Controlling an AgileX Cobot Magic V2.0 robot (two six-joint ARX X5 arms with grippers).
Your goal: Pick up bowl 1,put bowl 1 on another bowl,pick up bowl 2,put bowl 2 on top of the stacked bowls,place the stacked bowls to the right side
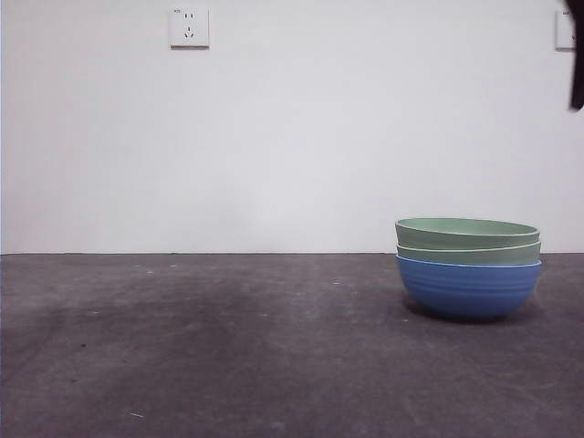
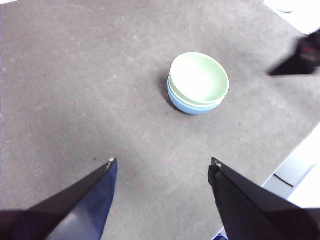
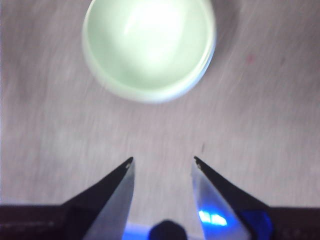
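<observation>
The stacked bowls [image 1: 468, 266] rest on the grey table at the right: two pale green bowls nested in a blue bowl [image 1: 468, 288]. From the left wrist view the stack [image 2: 198, 82] lies well ahead of my left gripper [image 2: 162, 162], which hangs open high above the table with nothing in it. My right gripper [image 3: 163, 161] is open and empty, raised above the table with the stack [image 3: 149, 47] just beyond its tips; that picture is blurred. In the front view an arm shows only as a black tip [image 1: 576, 59] at the top right corner.
A white wall with a socket [image 1: 189, 26] stands behind the table. The table's edge [image 2: 292, 150] runs near the stack on one side, with white floor and a cable beyond. The other arm's dark tip [image 2: 300, 57] shows past the stack in the left wrist view.
</observation>
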